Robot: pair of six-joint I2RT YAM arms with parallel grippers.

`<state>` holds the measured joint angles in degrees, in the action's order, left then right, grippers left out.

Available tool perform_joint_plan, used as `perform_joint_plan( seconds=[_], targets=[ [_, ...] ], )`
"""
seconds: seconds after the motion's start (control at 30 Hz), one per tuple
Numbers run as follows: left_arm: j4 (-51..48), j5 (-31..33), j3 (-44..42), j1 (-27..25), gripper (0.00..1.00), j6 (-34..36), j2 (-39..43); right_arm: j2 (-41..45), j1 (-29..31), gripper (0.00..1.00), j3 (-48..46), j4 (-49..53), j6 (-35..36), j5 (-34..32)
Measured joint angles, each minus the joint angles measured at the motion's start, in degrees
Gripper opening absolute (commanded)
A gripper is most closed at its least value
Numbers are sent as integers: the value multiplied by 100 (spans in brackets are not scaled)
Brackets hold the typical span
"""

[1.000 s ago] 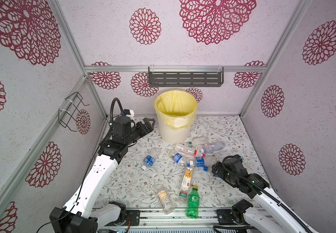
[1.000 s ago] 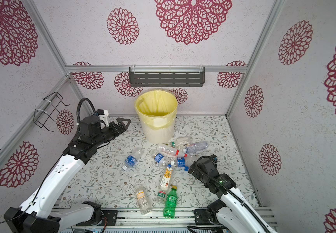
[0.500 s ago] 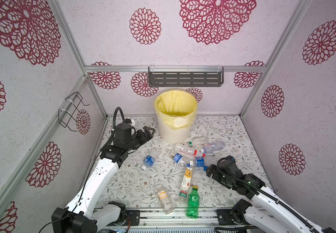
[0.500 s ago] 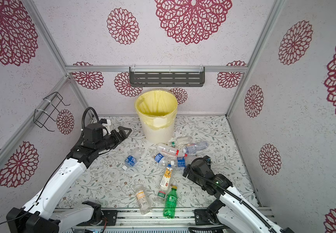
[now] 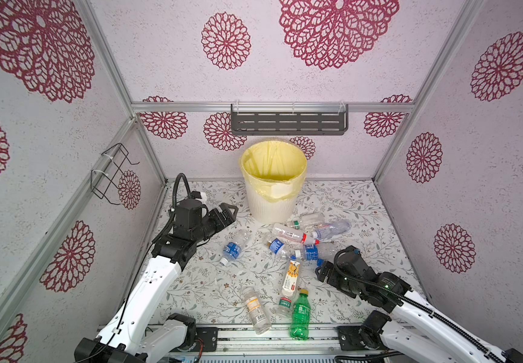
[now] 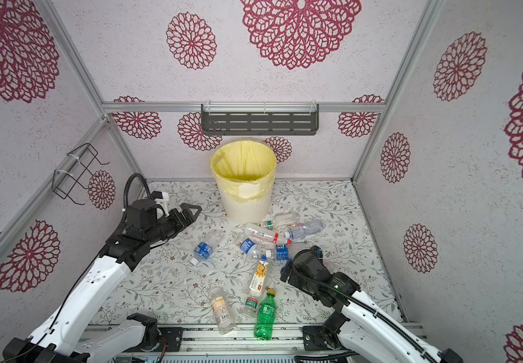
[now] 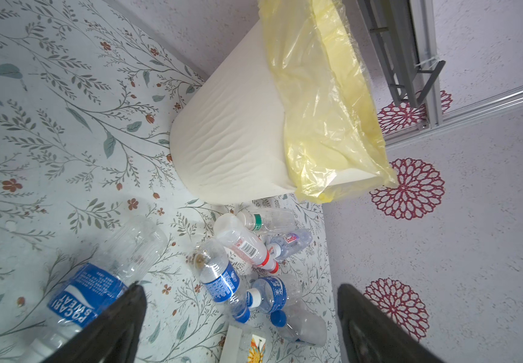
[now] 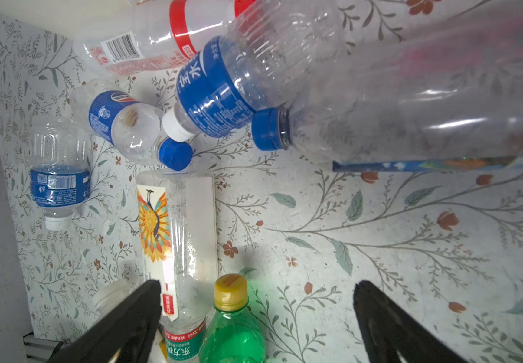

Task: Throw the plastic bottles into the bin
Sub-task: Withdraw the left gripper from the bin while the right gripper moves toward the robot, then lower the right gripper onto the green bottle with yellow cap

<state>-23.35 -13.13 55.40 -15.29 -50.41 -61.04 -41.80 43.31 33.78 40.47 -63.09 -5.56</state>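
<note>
11 or so bottles (image 5: 291,234) lie scattered near the bin (image 5: 269,207) in both top views. Left wrist shows me the left gripper (image 7: 239,287) spread, empty; right wrist, the right gripper (image 8: 258,283) likewise, by a green bottle (image 8: 233,342).

top views: high at front, looking down | wrist views: low, close-in | all share: plastic bottles (image 5: 291,234)

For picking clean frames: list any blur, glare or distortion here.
Right wrist view: the nearest blue-capped bottle is soft, out of focus; a green glow beside the green bottle. Left wrist view: sharp, the bin appears sideways. Both top views: sharp, evenly lit, walls splayed by wide angle.
</note>
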Motion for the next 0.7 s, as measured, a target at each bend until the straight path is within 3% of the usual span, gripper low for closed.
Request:
perform_joint_plan(
  seconds=[0.7],
  targets=[
    [-146, 339, -664, 308, 97, 243, 439, -413, 2002, 99, -520, -723, -1207, -492]
  ],
)
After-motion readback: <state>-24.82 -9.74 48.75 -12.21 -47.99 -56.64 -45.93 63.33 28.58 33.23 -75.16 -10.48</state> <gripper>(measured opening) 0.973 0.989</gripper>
